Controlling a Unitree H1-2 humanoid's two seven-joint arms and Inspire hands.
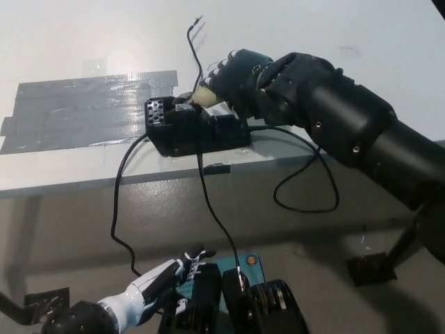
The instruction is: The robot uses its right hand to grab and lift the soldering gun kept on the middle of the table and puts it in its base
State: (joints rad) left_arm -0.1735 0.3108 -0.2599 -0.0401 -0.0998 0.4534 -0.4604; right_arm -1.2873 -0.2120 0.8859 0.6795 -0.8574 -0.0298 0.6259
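The soldering gun's cream handle (204, 94) sticks out of my black right hand (240, 75), which is shut on it. The hand hovers just above the right half of the black base (195, 131), with the gun's front end pointing down-left into the base's top. The tip itself is hidden behind the base's upper parts. The base stands on the white table (83, 42) close to its front edge. A thin black wire (190, 43) rises behind the hand. My white left hand (158, 287) rests low at the bottom left, below the table, holding nothing.
A patch of grey tape (76, 111) covers the table left of the base. Black cables (306, 182) hang from the base over the front edge (69, 182) and loop toward the floor. A dark stand foot (368, 266) sits on the floor at right.
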